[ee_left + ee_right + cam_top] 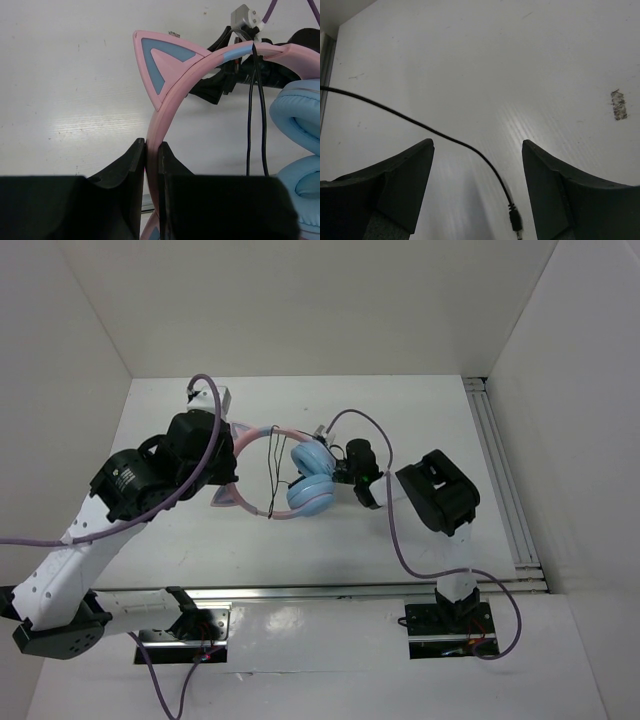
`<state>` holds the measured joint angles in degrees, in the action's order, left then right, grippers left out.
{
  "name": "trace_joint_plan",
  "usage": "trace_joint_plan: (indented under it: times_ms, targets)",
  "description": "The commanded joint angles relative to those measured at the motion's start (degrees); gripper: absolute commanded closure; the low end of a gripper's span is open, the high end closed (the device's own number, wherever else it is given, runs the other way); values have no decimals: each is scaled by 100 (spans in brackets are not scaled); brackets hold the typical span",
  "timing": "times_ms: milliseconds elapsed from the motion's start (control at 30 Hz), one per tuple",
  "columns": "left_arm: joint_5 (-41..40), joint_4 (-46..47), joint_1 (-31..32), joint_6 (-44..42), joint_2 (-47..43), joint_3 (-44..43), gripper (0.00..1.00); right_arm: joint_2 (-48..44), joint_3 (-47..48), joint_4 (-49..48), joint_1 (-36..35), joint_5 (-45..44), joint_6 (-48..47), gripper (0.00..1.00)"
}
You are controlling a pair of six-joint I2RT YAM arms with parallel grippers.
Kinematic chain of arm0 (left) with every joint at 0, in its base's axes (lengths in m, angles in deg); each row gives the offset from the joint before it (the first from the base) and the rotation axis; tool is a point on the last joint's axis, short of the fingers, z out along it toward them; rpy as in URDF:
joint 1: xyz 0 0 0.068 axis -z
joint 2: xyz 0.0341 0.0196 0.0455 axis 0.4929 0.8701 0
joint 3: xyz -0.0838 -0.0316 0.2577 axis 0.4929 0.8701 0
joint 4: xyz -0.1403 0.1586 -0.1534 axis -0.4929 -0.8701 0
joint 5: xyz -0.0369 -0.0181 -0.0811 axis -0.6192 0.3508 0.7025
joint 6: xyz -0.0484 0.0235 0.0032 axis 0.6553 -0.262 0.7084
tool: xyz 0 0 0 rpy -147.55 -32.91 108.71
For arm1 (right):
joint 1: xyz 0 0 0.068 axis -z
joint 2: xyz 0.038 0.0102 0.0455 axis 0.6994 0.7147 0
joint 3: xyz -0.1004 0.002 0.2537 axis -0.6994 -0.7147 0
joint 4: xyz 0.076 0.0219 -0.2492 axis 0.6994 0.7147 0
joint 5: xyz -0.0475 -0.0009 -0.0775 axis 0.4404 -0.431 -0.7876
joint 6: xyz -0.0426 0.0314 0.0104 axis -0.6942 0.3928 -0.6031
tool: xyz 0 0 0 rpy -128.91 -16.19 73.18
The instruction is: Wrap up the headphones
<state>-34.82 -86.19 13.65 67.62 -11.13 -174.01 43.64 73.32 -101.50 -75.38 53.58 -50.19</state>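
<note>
Headphones (296, 476) are held up above the bench, with the left gripper (152, 162) clamped on the pink headband (200, 62) just below a cat ear. The black cord (256, 110) hangs in a couple of turns over the band beside the blue ear cups (312, 480), so the winding looks partly done. The right gripper (477, 145) hovers with jaws spread over the loose tail and its plug (516, 221), holding nothing. Next it likely must pinch the cord near the plug and carry it round the band.

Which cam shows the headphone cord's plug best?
Right wrist: the plug lies between the fingers of the open right gripper. Left wrist and top external show only cord strands draped over the headband, no plug.
</note>
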Motion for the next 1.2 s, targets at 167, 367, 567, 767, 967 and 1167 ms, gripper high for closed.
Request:
trace_joint_plan:
  times_ms: [167,367,567,767,967,1167]
  targets:
    - [-43,457,6,223,-58,-126,100,539,835,508,-64,-89,-374,39]
    - [-43,509,-99,285,-58,-126,100,654,1019,700,-64,-10,-330,50]
    - [-43,562,-345,495,-58,-73,100,769,1319,1247,-64,69,-392,85]
    - [-113,799,-995,680,-111,102,100,120,442,852,-64,-624,-75,100]
    - [-473,1195,-1716,681,371,173,100,-1207,-675,1026,-291,-1406,119,100]
    - [-983,1379,-2129,680,1171,-126,100,-2903,-1265,2175,-1214,-2584,-100,100]
